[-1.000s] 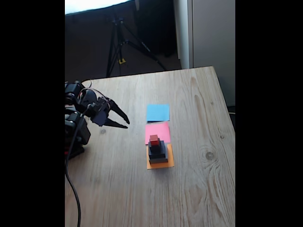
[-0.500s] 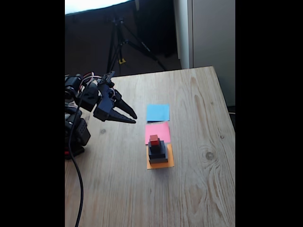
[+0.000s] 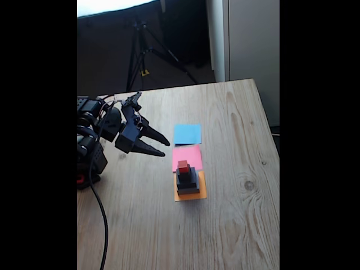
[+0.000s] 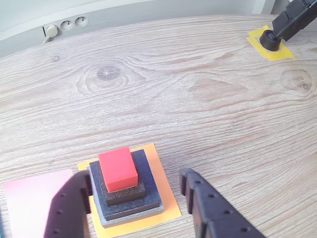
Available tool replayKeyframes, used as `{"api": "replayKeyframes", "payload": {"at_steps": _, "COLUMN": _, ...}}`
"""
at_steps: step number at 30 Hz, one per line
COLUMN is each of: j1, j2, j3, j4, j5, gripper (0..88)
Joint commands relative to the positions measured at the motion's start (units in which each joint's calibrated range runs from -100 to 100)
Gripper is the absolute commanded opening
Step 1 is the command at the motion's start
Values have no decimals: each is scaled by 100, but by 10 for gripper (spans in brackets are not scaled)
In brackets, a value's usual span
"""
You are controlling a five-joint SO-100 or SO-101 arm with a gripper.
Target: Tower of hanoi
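In the fixed view the end effector (image 3: pixel 162 145) hangs empty above the counter (image 3: pixel 236 225), jaws apart; the tower of hanoi (image 3: pixel 187 179), stacked whole on the orange paper square (image 3: pixel 191 195), lies apart toward four o'clock from its tips

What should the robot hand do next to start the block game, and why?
Probably move forward and down until its fingers sit on either side of the red cube. The gripper is open and empty, apart from the stack, and the red cube sits on top of the black and grey blocks on the orange paper square, so it must come off first.
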Motion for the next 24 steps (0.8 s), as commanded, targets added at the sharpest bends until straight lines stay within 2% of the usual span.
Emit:
{"api": "replayKeyframes", "payload": {"at_steps": 1, "j1": 26, "j2": -294, "j3": 513, "j4": -713, "j5": 87, "gripper": 268}}
{"api": "replayKeyframes", "payload": {"at_steps": 7, "j1": 9, "j2": -195, "j3": 804, "j4": -980, "j5": 87, "gripper": 292}}
{"api": "replayKeyframes", "payload": {"at_steps": 12, "j1": 59, "j2": 297, "j3": 1331, "j4": -2291, "j5": 87, "gripper": 292}}
{"api": "replayKeyframes", "payload": {"at_steps": 24, "j1": 1, "j2": 1546, "j3": 1749, "j4": -4209, "j5": 87, "gripper": 284}}
